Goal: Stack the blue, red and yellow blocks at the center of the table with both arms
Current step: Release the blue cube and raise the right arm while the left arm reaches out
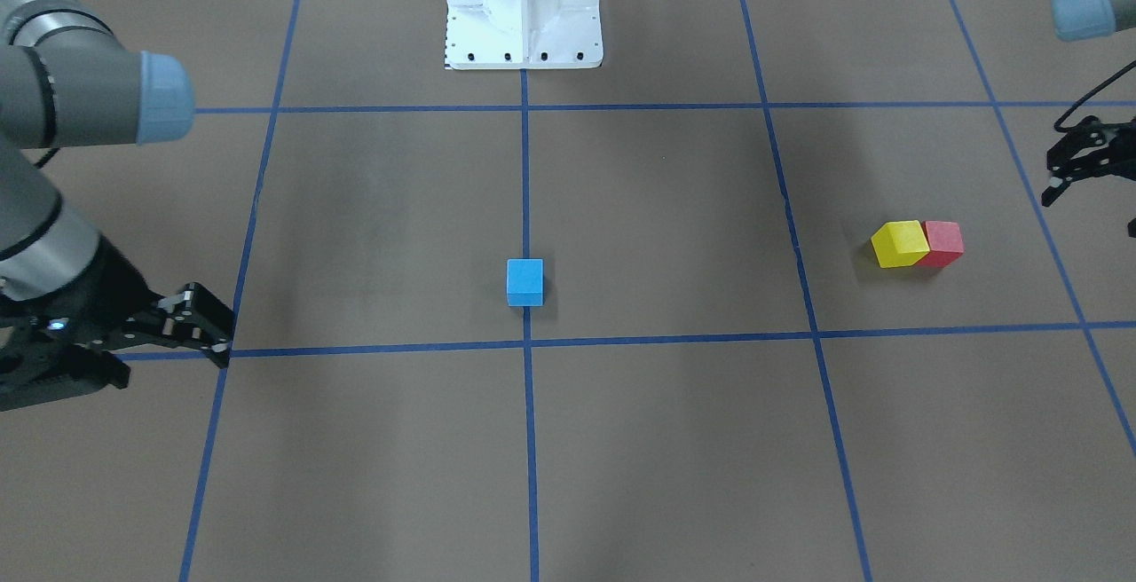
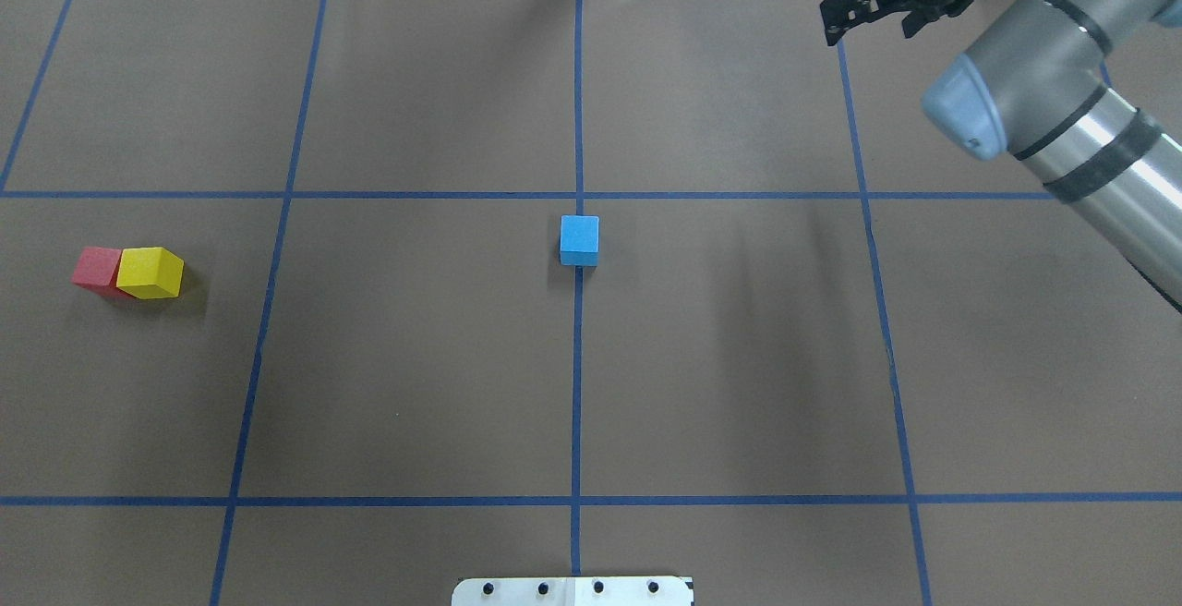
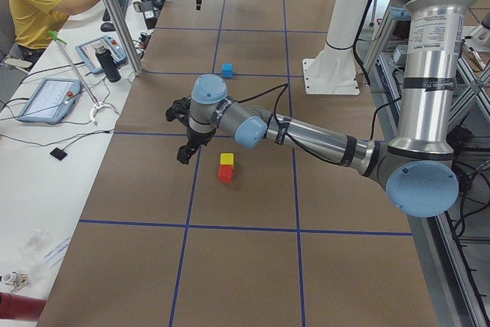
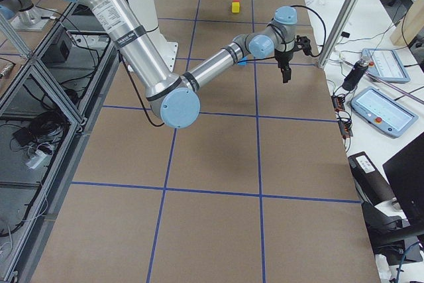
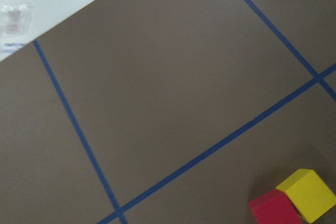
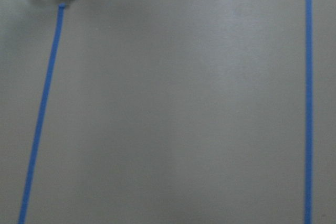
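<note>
1. Brown paper [image 2: 416, 357] covers the whole table, cut into big squares by blue tape lines [image 2: 577, 403]. The white pedestal [image 1: 524, 14] is bolted at the robot's edge.
2. The blue block [image 2: 579, 240] sits alone on the centre line, about mid-table. I'd judge it to be the base of the stack.
3. The yellow block [image 2: 150, 272] and the red block [image 2: 96, 268] lie well off on the robot's left. They touch each other, and the yellow one is skewed.
4. The left gripper [image 1: 1088, 183] hangs near that pair, empty. Its fingers look spread, though the frame edge cuts them. The right gripper [image 2: 870, 19] is at the far edge, its fingers apart and empty.
5. Risk: because the two blocks touch, a finger coming down between them will probably shove or tip the neighbour. It could also clamp both at once.
6. Risk: the yellow block's skew could give a corner grip. The block might then twist and land crooked on the blue.
7. Risk: both arms heading for the centre could crowd each other.
8. A person [image 3: 34, 1] sits at the white side bench, with tablets [image 3: 47, 99] and cables along it.
</note>
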Motion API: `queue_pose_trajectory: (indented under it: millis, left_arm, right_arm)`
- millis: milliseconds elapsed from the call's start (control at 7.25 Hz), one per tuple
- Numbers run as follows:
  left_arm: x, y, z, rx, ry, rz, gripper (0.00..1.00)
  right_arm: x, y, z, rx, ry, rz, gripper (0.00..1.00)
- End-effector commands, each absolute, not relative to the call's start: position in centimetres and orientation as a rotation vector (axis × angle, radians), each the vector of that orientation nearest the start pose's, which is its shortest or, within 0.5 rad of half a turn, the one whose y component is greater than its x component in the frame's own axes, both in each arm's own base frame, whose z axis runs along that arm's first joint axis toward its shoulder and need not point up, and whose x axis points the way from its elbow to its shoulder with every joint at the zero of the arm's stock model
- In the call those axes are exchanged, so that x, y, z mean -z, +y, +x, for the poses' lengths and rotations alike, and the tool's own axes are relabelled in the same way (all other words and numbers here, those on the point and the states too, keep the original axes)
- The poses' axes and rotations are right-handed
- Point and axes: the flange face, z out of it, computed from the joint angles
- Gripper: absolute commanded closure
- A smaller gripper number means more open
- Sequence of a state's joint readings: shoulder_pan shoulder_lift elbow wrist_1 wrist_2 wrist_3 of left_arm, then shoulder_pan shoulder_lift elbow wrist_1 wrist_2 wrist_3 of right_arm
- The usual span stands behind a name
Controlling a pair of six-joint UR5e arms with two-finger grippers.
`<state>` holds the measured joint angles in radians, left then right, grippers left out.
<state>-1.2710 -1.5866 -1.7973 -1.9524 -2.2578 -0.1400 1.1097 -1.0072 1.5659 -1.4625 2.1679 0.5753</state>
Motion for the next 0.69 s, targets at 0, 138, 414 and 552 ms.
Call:
queue_pose_trajectory:
  millis: [0, 138, 414, 552]
  left_arm:
    - [-52.4, -50.6, 13.6, -0.290, 0.850, 0.386, 0.00]
    - [-51.9, -49.9, 16.6, -0.172, 0.869, 0.351, 0.00]
    - [-51.6, -48.8, 23.0, -0.172, 0.799, 0.394, 0.00]
    - [-51.4, -48.5, 23.0, -0.333, 0.768, 0.465, 0.00]
  right_arm:
    - [-37.4, -64.7, -16.8, 0.189, -0.815, 0.294, 0.00]
    - [-39.6, -64.2, -14.9, 0.228, -0.819, 0.293, 0.00]
    - [-40.2, -64.2, -14.0, 0.228, -0.814, 0.297, 0.00]
    - [-40.1, -64.2, -14.0, 0.229, -0.814, 0.298, 0.00]
